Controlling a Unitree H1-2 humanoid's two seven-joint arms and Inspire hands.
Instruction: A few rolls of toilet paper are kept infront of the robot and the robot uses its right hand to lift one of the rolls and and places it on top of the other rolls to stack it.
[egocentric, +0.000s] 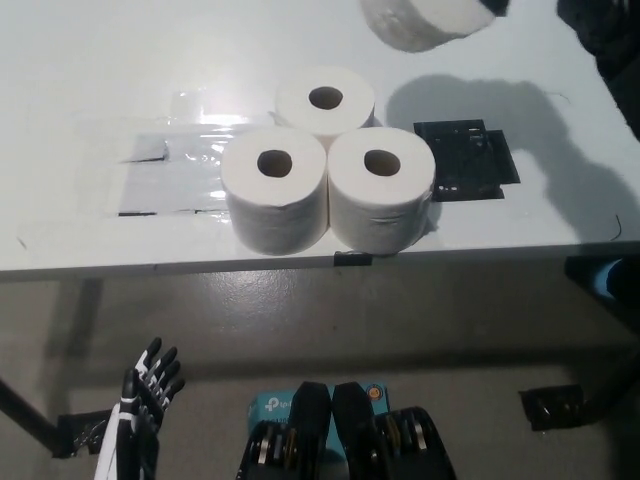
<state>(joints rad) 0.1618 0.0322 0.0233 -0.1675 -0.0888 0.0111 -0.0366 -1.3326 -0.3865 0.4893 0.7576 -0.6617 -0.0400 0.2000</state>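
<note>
head view | left hand (140, 415) low, fingers apart, empty | lifted roll (420, 22) top edge

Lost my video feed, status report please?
Right hand carrying lifted roll at top edge. Left hand idle, low. Three rolls clustered on table, tops unobstructed.

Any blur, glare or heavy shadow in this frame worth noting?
Head view: the lifted roll at the top edge is motion-blurred and cropped; a broad shadow falls on the table over the black patch; glare on the clear plastic sheet; the three standing rolls are sharp.
</note>
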